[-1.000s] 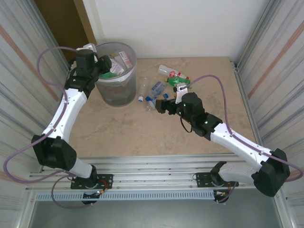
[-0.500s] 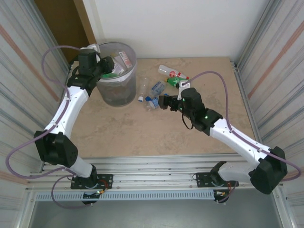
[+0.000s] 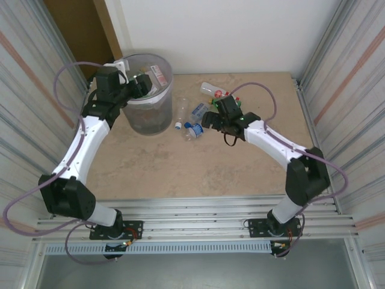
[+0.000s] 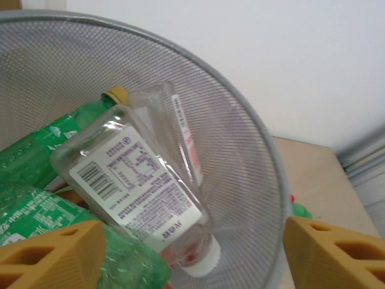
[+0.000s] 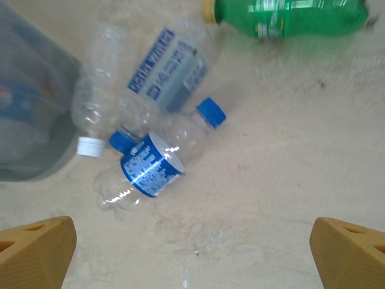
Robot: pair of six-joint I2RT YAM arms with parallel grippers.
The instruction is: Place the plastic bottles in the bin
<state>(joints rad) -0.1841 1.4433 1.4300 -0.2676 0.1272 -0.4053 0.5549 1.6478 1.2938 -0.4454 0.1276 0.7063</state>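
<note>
Left fingers [image 4: 54, 256] stand wide apart over the open bin [image 4: 246, 144] and nothing is between them. Just their yellow tips come into the wrist view, at the two bottom corners. Below them, inside the bin, a clear bottle [image 4: 138, 186] with a white printed label leans with its white cap downward. It rests on green bottles [image 4: 36, 147], which the left edge cuts off. How many more bottles lie under these I cannot tell.

The right fingers [image 5: 36, 253] are also wide apart and hold nothing. They hang over a small heap of bottles that lies on the worktop [image 3: 180, 162] just beside the bin. In this heap a blue-label bottle [image 5: 150, 165] with a blue cap touches a pale-label bottle [image 5: 174, 72]. A white-cap bottle [image 5: 90, 114] without a label lies nearest to the bin wall, which is here a grey blur at the left. Further out, a green bottle [image 5: 289, 12] is cut off by the top edge. From above, a red-label bottle [image 3: 212, 90] lies further back, and the right arm hides a part of the heap.

The bin stands at the far left of the worktop, which is beige and looks like stone, with small dark marks. Behind it is a white wall [image 3: 240, 36]. Ribbed metal panels [image 3: 349, 72] close both sides, and a brown board [image 3: 75, 30] stands at the far left corner.
</note>
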